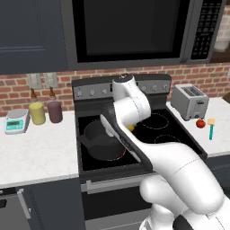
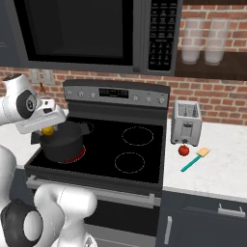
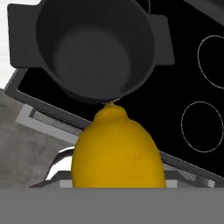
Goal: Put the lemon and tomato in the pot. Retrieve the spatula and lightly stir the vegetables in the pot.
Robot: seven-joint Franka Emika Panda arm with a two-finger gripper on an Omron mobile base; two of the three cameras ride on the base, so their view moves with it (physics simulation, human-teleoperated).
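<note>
My gripper (image 2: 48, 126) is shut on the yellow lemon (image 3: 117, 151), holding it just above the near rim of the dark round pot (image 3: 94, 48). The pot (image 1: 101, 140) stands on the stove's front left burner, and its inside looks bare. In the left base view the lemon (image 1: 130, 128) peeks out beside my forearm. On the white counter right of the stove lies the small red tomato (image 2: 183, 150), in front of the toaster. Beside it rests the spatula (image 2: 195, 160), with a teal handle and tan blade.
A silver toaster (image 2: 186, 123) stands at the back of the right counter. On the left counter are a yellow jar (image 1: 37, 113), a maroon jar (image 1: 55, 111) and a small scale (image 1: 17, 120). A microwave (image 1: 130, 29) hangs low over the stove.
</note>
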